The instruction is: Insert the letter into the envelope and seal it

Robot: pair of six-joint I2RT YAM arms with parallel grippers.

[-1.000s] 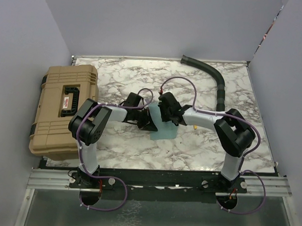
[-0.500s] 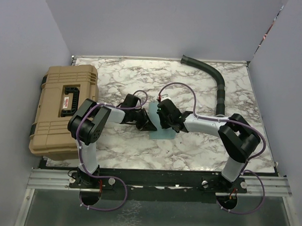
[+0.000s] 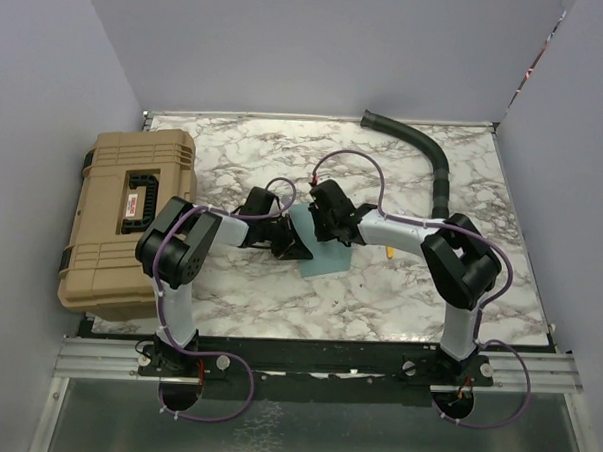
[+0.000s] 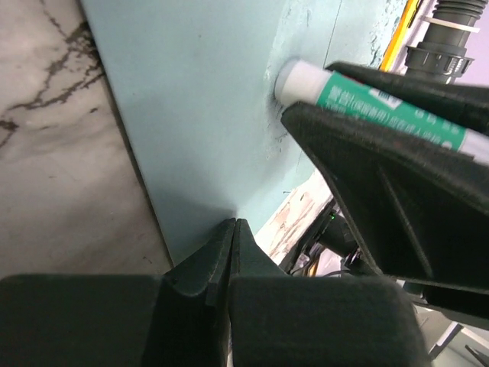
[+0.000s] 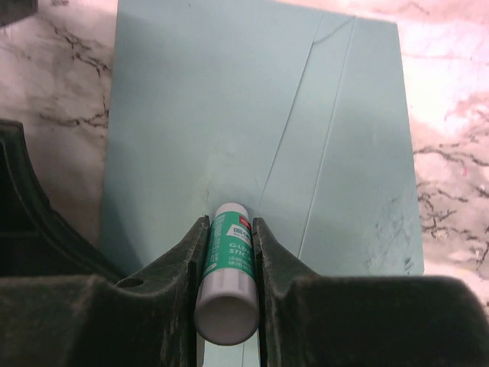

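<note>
Right gripper (image 5: 229, 229) is clamping a green-and-white glue stick (image 5: 228, 267) between its two fingers and is pressing the stick's far end against the envelope (image 5: 191, 99). In the left wrist view, the white tip of the stick is touching the teal paper, and the paper around the contact spot is looking rough and slightly puckered. Whether that tip is bare glue or a cap is not clear.

Left gripper (image 4: 233, 229) is fully closed with nothing between its fingers. Its tips are resting at the near edge of the envelope, apparently pinning it down, though actual contact is hard to confirm.

In the overhead view, the envelope is lying flat on the marble table (image 3: 399, 290), near the middle, between the two wrists. Two diagonal crease lines are running across its teal face in the right wrist view. They are probably flap edges, but whether the flap is lying open or folded down cannot be told.

No tan letter is showing in any view. It is most likely already inside the envelope, so the insertion step appears done. The gluing step appears to be under way. What seems to be left is finishing the glue line, then folding and pressing the flap shut.

A tan hard case (image 3: 122, 218) is sitting at the table's left edge, and a dark ribbed hose (image 3: 425, 156) is curving along the far right.
</note>
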